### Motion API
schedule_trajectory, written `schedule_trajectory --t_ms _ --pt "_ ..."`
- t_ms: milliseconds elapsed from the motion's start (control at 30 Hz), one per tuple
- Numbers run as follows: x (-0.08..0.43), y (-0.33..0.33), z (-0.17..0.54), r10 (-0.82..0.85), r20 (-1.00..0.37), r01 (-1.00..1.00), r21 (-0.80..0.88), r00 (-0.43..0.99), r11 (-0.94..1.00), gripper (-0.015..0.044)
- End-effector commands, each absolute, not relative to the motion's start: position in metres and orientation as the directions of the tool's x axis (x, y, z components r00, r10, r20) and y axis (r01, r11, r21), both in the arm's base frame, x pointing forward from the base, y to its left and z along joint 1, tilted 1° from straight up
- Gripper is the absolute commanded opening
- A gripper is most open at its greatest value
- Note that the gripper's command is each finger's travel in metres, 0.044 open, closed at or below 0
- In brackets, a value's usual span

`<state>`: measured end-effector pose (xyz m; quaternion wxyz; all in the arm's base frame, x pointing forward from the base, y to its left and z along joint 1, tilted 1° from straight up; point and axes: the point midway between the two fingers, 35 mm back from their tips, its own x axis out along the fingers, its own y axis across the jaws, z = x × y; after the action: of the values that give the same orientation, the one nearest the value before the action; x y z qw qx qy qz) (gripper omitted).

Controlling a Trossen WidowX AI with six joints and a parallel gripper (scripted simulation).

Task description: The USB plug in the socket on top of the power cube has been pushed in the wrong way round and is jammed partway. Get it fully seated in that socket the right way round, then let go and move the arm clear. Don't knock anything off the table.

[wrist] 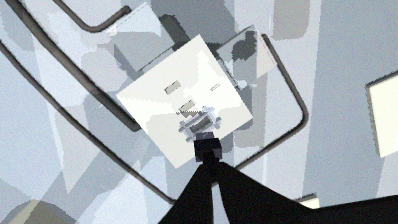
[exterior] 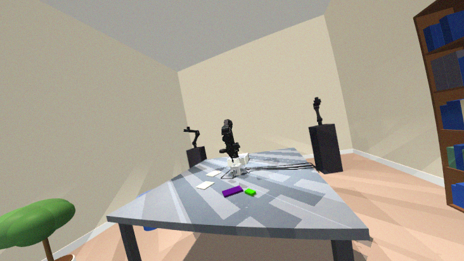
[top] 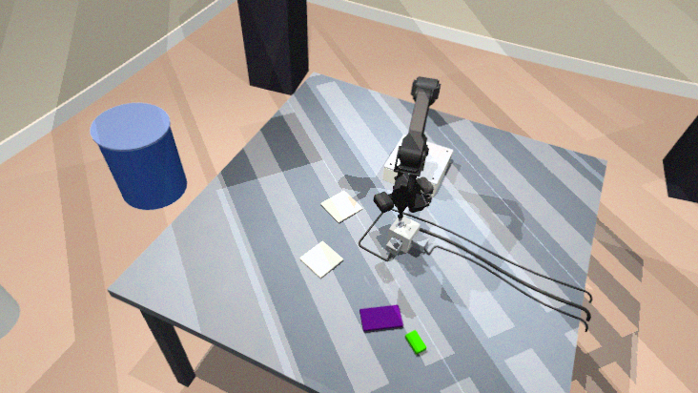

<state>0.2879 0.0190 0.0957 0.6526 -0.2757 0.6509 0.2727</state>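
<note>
The white power cube [top: 411, 230] [exterior: 236, 170] [wrist: 155, 102] stands on the table in front of the arm's base, turned at an angle in the wrist view. The metal-framed socket [wrist: 200, 124] sits near one edge of its top, with its dark opening showing. My gripper [top: 400, 213] [exterior: 232, 159] [wrist: 212, 170] is shut on the black USB plug [wrist: 207, 148], over the cube's top. The plug's short metal end points at the socket and appears just above it, out of the opening. The exact gap and which way round the plug is cannot be told.
Pale blocks [wrist: 247, 52] [wrist: 142, 30] stick out from the cube's sides. Dark cables [top: 498, 267] [wrist: 62, 110] run to the table's edge; one loops around the cube. Two cream tiles [top: 341, 205] [top: 321, 258], a purple slab [top: 380, 318] and a green block [top: 415, 341] lie on the table.
</note>
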Motion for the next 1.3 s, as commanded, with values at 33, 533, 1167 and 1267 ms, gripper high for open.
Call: schedule_trajectory --t_ms 33,533,1167,1267 --pt "0.2878 0.0190 0.0955 -0.003 -1.000 -0.622 -0.005 0.003 0.783 0.0000" --pt "0.2878 0.0190 0.0955 -0.003 -1.000 -0.276 -0.004 0.004 0.961 0.0000" --pt "0.2878 0.0190 0.0955 -0.003 -1.000 0.217 -0.002 0.004 0.976 0.0000" --pt "0.2878 0.0190 0.0955 -0.003 -1.000 0.292 -0.002 0.004 0.956 0.0000"
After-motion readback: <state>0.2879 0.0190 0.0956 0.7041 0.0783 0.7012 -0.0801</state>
